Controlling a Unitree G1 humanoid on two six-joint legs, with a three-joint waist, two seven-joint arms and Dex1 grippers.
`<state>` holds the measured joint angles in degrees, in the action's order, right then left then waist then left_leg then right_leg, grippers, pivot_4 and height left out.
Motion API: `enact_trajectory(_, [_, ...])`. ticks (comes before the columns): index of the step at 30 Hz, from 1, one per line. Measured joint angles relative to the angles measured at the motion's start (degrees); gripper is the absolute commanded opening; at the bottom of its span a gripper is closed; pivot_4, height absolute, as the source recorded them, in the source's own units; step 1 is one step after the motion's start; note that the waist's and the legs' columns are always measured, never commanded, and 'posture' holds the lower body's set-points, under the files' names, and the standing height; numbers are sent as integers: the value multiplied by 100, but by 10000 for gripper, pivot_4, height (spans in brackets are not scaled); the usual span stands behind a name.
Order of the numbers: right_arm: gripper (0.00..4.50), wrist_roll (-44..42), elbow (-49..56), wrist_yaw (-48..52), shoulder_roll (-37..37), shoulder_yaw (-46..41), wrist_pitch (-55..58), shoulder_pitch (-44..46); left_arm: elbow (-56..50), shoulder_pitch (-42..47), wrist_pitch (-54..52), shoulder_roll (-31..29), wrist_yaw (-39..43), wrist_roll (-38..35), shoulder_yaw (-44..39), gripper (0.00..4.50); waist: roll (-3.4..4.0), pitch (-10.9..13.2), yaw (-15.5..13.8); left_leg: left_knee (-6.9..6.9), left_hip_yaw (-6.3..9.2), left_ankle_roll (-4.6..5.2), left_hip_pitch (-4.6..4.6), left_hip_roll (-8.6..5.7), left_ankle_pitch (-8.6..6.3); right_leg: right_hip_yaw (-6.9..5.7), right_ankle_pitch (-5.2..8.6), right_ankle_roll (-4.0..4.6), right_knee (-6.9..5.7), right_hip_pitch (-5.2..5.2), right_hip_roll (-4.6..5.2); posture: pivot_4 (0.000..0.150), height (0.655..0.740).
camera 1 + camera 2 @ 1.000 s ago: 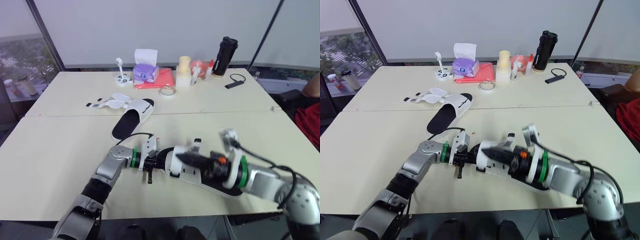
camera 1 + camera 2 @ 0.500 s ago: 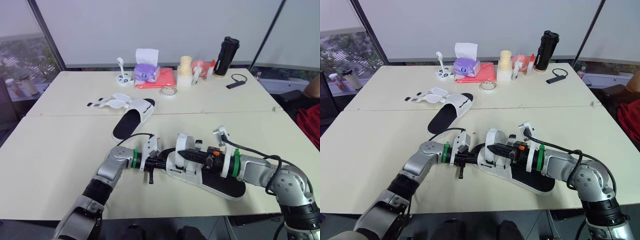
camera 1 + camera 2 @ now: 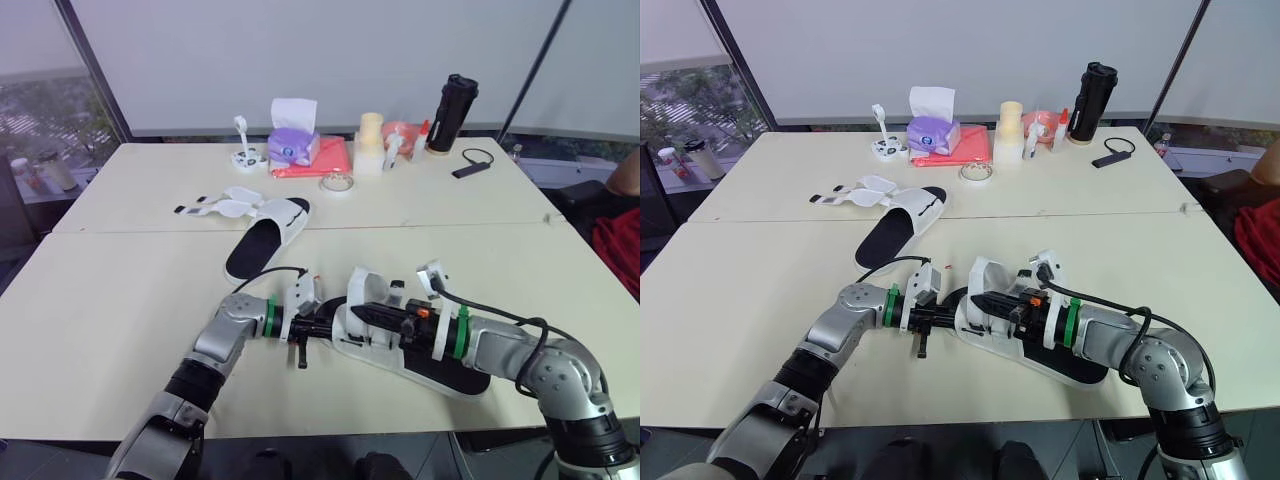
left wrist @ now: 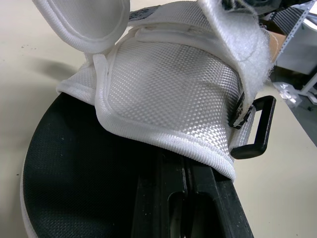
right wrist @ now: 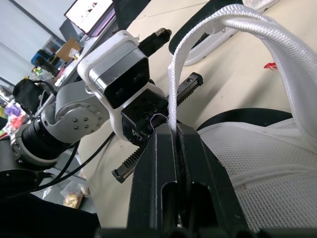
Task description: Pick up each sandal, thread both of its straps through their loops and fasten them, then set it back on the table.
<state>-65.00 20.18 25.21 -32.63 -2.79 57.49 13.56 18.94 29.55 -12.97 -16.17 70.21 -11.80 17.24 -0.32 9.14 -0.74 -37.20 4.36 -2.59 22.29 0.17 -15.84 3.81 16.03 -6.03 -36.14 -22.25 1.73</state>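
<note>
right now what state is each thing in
near sandal: held by both hands, strap not fastened
strap: pinched, arched up off the sandal
left hand: shut on near sandal's upper edge
right hand: shut on strap
far sandal: flat on table, straps open
black bottle: upright, lid on
tissue box: tissue sticking up

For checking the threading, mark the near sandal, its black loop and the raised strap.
near sandal (image 3: 448,371): left eye view, on its black footbed.
black loop (image 4: 266,124): left wrist view, on the ring's outer bar.
raised strap (image 5: 262,32): right wrist view, on the woven band.
</note>
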Motion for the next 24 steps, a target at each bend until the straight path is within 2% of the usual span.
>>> enact_trajectory(4, [516,374,-3,-259,6,5,-34,28,5,2,0,1,1,0,0,0,1,-2,0,0,0,0,0,-1,0,0,0,0,0,0,0,1500,7400])
enact_trajectory(10, [516,-227,-34,-618,481,-396,222,1,22,8,12,-6,-2,0,0,0,2,-3,5,1,3,0,0,-1,0,0,0,0,-2,0,0,1500,7400])
enact_trajectory(15, [516,-504,-16,-713,550,-485,354,-149,58,2,100,4,3,0,0,0,3,-4,0,1,4,0,0,-1,0,0,0,0,-3,0,0,1500,7400])
enact_trajectory(24, [516,-227,238,-775,531,-262,321,-297,78,3,104,7,0,1,0,0,12,-13,5,1,3,0,-1,-2,0,0,1,1,-3,0,0,1500,7400])
